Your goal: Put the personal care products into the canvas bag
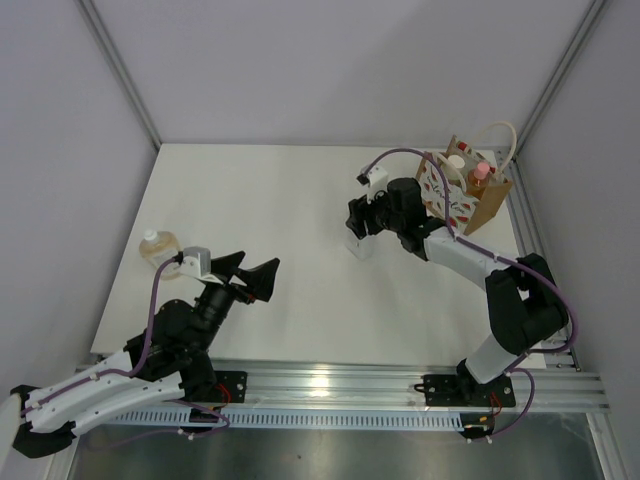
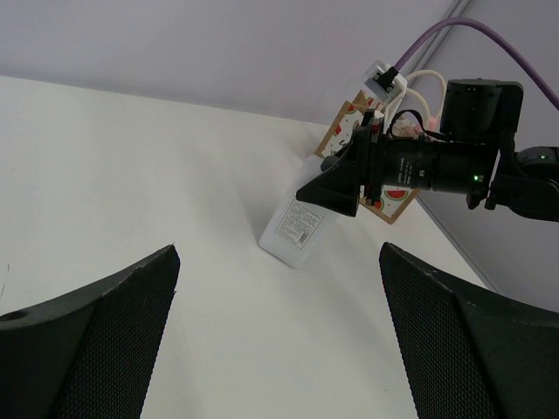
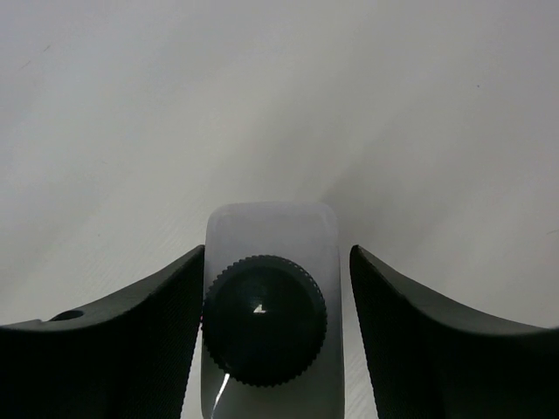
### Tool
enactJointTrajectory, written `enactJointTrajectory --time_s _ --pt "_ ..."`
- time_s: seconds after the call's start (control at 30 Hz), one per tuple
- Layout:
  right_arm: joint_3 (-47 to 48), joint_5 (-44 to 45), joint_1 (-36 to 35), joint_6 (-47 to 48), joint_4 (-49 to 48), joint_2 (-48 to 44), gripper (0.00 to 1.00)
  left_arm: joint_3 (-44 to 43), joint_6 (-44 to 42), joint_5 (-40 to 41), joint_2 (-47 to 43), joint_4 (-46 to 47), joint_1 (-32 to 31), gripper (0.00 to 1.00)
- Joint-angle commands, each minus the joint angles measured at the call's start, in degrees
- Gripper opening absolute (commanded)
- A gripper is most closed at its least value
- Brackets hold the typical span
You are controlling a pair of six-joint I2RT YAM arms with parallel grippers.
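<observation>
Straddling white bottle (image 2: 295,229), right claw (image 3: 276,251) ajar

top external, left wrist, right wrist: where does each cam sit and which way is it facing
top external: above and behind the bases, looking down on the table, left arm and right arm in view.
left wrist: on the left arm, facing across to the white bottle and canvas bag; own fingers frame the bottom.
right wrist: looks down on the bottle's black cap between its own fingers.
shared: all three show the white bottle.

White bottle (image 2: 281,247) top hidden behind right end effector (image 2: 325,185); label print (image 2: 300,224) apparently illegible.
</observation>
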State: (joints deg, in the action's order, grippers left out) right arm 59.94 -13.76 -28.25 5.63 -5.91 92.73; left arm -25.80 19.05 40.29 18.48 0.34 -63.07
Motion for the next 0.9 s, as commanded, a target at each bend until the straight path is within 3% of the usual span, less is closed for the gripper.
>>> enactJointTrajectory --time_s 0.0,0.23,0.33,0.37,0.47,0.5,0.63,0.87 --pt "-1.84 0.67 0.83 -2.11 -5.07 -2.64 0.71 -0.56 0.64 -0.13 -0.37 1.51 0.23 0.99" --pt "-5.1 -0.39 1.88 -2.38 -9.29 -2.29 0.69 -0.57 0.64 -0.13 -0.29 1.42 0.14 0.99" --pt "-5.62 -0.39 1.8 -2.2 -10.26 -1.85 0.47 -0.65 0.64 0.05 -0.37 1.42 0.23 0.99" --pt "-5.97 -0.3 1.88 -2.2 -11.48 -2.11 0.28 -0.65 0.64 0.14 -0.37 1.42 0.23 0.99" --pt "-7.38 -0.21 1.88 -1.68 -13.77 -3.25 0.04 -0.57 0.64 0.05 -0.29 1.42 0.23 0.99" --pt "-7.38 -0.04 1.8 -1.5 -13.95 -4.13 0.0 -0.48 0.64 0.05 -0.29 1.51 0.23 0.99" --pt "-5.28 1.36 1.97 0.17 -14.22 -7.47 0.0 -0.48 0.55 -0.04 0.15 1.51 0.23 0.99" --pt "8.16 5.06 4.42 8.26 -6.75 -12.04 0.0 -0.74 0.46 0.05 0.07 1.42 0.23 0.99"
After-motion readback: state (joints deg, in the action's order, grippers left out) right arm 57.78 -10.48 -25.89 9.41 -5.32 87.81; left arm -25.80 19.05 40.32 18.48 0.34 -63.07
